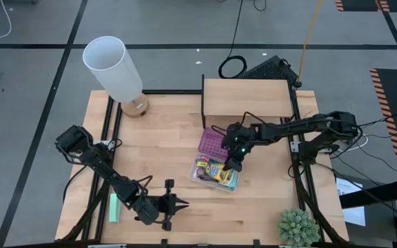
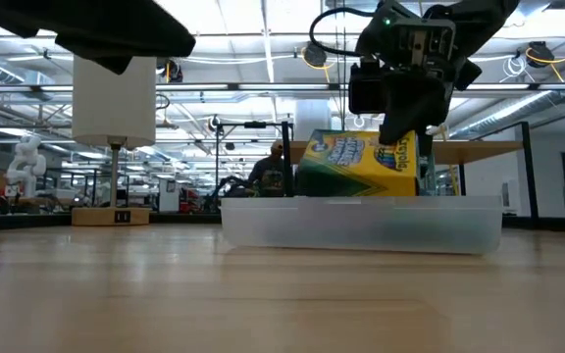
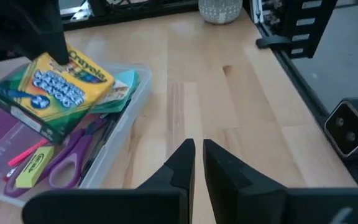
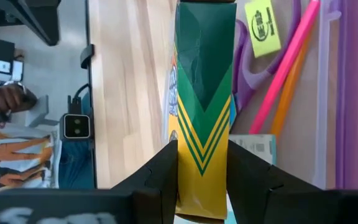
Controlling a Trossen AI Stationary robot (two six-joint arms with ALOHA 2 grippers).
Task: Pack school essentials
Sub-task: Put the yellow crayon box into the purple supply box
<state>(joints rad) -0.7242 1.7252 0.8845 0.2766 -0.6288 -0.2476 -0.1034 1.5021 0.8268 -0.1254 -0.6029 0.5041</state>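
The wooden table [image 1: 178,148] carries a clear plastic case [image 2: 361,224] directly under the right gripper [image 4: 202,163], whose fingers are clamped on the green-yellow crayon box [image 4: 204,93], holding it on edge inside the case atop the other contents. Below the box in the case lie purple-handled scissors [image 3: 70,163], a pink pencil [image 4: 284,78] and an orange pencil [image 4: 289,93] side by side, and a tiny yellow piece [image 4: 262,23]. The left gripper [image 3: 196,163] waits well apart near the table's front edge, its fingers almost together with nothing between them; a mint-green block [image 1: 114,207] lies just beside that arm.
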